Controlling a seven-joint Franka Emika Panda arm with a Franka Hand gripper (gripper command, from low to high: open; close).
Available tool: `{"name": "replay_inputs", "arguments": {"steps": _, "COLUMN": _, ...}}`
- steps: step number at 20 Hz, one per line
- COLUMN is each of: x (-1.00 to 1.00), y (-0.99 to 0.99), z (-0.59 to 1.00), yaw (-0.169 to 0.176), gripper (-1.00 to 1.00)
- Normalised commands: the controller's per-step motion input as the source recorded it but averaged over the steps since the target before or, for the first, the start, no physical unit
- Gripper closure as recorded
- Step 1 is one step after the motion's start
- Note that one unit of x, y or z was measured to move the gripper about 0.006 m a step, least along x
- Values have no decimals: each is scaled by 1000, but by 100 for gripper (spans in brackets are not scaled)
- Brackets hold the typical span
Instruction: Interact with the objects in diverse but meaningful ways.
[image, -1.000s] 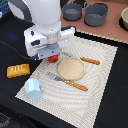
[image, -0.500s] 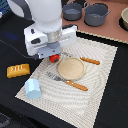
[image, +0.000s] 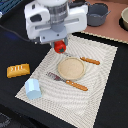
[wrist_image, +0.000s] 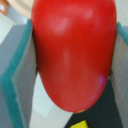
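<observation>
A robot gripper (image: 60, 46) is clamped on the red tomato (image: 60, 47), lifted above the placemat's (image: 100, 95) far edge; grasp seems done, placing remains, bread slab (image: 18, 70) and carton (image: 33, 88) lie untouched.

No readable text, labels, numbers or signs on any object.

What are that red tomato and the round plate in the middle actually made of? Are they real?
The tomato looks like smooth plastic: an even red skin with a soft glossy sheen, held between the gripper pads. So it is probably a toy. The plate looks matte tan, perhaps wood or plastic; the view is too blurred to tell which.
</observation>
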Motion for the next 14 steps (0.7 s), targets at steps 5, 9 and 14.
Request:
{"name": "replay_inputs", "arguments": {"steps": 5, "x": 998, "y": -118, "z": 392, "yaw": -66, "gripper": 100}}
{"name": "replay_inputs", "arguments": {"steps": 9, "x": 1000, "y": -184, "z": 176, "yaw": -68, "gripper": 100}}
{"name": "replay_inputs", "arguments": {"steps": 14, "x": 806, "y": -264, "z": -83, "yaw": -60, "gripper": 100}}
